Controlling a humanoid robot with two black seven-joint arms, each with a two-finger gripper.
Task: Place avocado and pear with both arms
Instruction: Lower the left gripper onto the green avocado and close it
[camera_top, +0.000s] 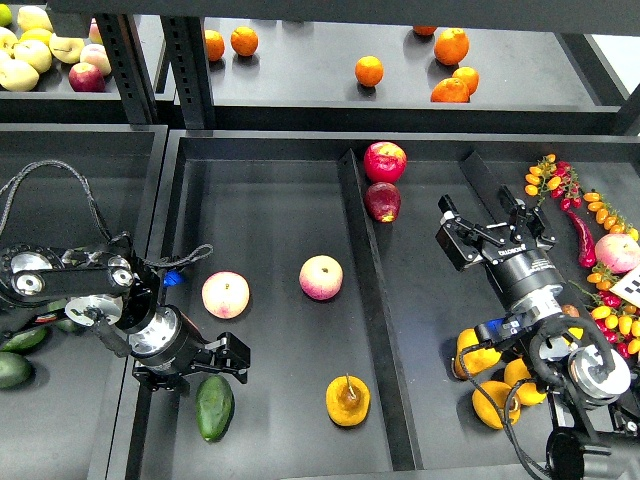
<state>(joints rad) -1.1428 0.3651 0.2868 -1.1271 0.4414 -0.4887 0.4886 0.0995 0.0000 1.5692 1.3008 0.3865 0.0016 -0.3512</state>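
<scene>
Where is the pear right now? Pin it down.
In the head view, the pear lies low in the middle tray, near the divider, right of the avocado and below a pink-yellow apple.

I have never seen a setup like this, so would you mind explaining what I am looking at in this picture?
This is a single view from a humanoid robot's head, looking down at black shelf trays. The two black arms are its own. The left gripper sits just above a dark green avocado, and it is open. The right gripper hangs open over the neighbouring tray, holding nothing. A yellow-orange pear and two pink-yellow apples lie in the middle tray. Oranges sit on the shelf behind.
</scene>
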